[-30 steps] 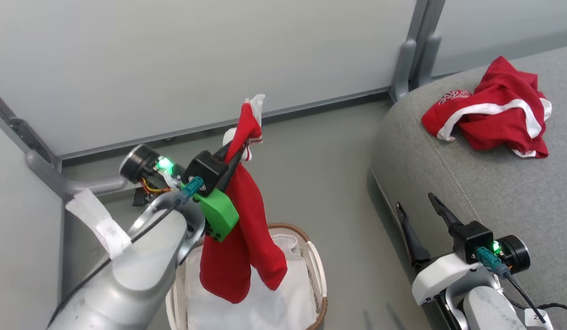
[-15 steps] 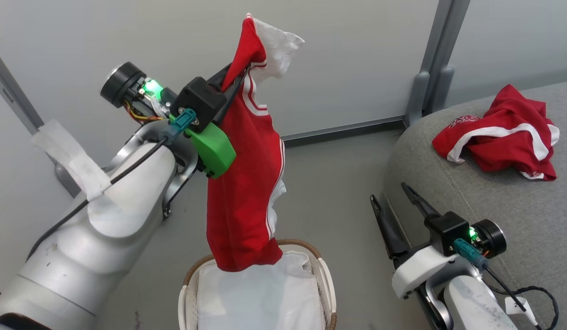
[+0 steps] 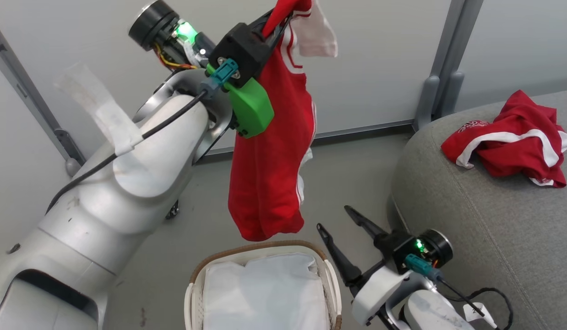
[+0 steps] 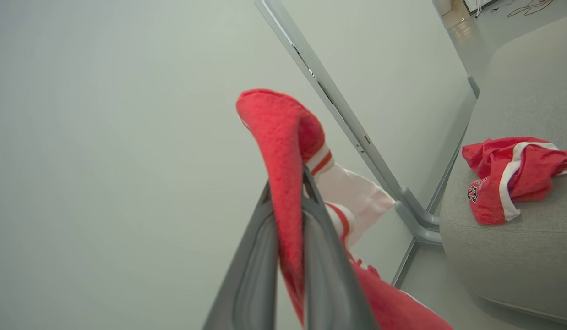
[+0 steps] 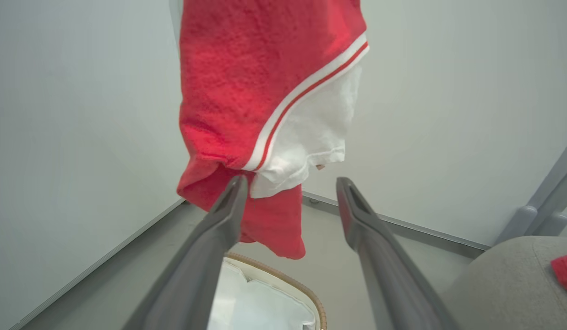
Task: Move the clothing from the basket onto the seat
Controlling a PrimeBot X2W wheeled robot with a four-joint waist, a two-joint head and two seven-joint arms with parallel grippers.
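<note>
Clothing [image 3: 265, 183] aloft in left jaws

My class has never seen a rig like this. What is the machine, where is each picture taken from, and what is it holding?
It is a wheeled robot with two arms, each ending in a two-fingered gripper. The picture showing both arms comes from a camera on its head, looking down; the other two come from cameras on its wrists, looking along the fingers. The left gripper is shut on a red garment with white stripes, which hangs clear above a white basket with a white liner inside. The right gripper is open and holds nothing. A second red garment lies crumpled on the grey seat at the robot's right. The job: move clothing from basket to seat.
</note>
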